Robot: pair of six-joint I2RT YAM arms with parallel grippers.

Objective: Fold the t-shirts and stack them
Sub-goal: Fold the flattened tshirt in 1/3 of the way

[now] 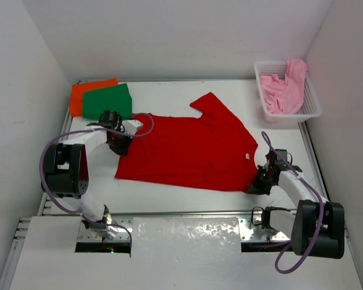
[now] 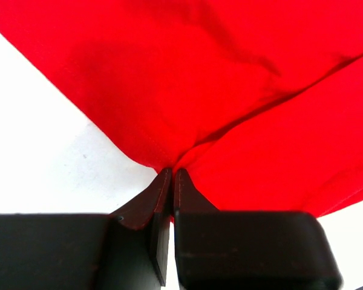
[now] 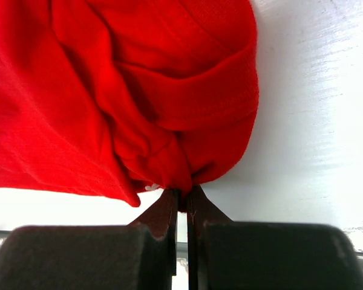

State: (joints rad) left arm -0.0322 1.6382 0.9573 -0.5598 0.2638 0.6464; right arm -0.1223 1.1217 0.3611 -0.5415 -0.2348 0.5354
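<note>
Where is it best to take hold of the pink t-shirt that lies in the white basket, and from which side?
Grip the pink t-shirt at the bunched part draped over the far right corner of the basket, coming from above. That part probably stands highest, and the lattice walls block a sideways approach.

Bright even light w/ soft shadows, mild glare on table

My top camera looks down from behind the rig over the whole table. Both wrist cameras sit close; all three views share the red t-shirt.
</note>
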